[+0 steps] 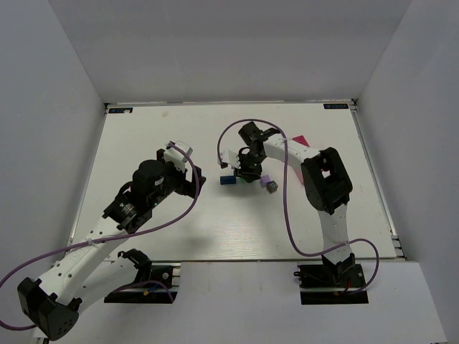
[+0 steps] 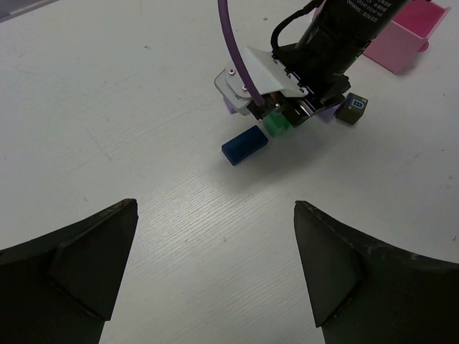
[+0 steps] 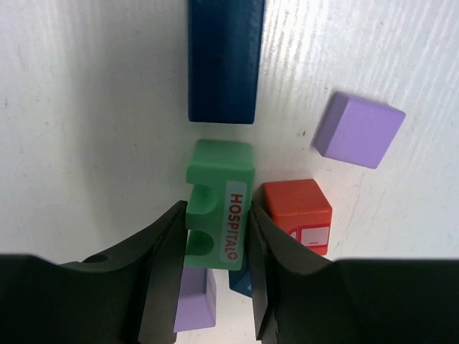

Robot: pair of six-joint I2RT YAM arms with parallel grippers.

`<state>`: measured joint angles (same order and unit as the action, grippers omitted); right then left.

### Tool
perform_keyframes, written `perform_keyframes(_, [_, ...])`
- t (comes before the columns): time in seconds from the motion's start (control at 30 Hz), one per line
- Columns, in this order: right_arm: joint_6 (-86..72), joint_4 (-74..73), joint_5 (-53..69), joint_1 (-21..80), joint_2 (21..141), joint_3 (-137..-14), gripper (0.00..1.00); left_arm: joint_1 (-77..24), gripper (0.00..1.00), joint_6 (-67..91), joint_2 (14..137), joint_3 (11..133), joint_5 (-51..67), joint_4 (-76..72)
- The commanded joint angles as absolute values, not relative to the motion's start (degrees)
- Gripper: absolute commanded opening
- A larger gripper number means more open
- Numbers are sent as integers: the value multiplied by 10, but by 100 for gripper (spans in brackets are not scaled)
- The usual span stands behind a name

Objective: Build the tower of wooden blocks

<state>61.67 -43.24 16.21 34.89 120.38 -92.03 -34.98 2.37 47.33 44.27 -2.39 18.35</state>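
The wood block tower is a loose cluster of small blocks on the white table. My right gripper (image 3: 215, 236) is shut on a green block (image 3: 219, 179) labelled HOSPITAL, one finger on each side. A long blue block (image 3: 222, 61) lies just beyond it. A red-orange block (image 3: 297, 211) sits beside the right finger. One purple block (image 3: 358, 129) lies apart, and another purple block (image 3: 195, 301) shows partly under the green one. A dark grey block (image 2: 353, 109) lies past the right gripper (image 1: 247, 172). My left gripper (image 2: 215, 272) hangs open over bare table, short of the long blue block (image 2: 244, 144).
A pink tray (image 2: 405, 39) stands behind the cluster, at the back right (image 1: 301, 141). White walls enclose the table on three sides. A purple cable loops from each arm above the table.
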Motion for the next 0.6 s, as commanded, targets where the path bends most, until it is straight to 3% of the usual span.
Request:
perform_keyframes(0.0, [674,-467,192,345,1209,-933,35,-349,100,20,461,439,-26,174])
perform_keyframes(0.57, [708,-486,194,338,1226,-951,35,-349,100,20,461,439,-21,174])
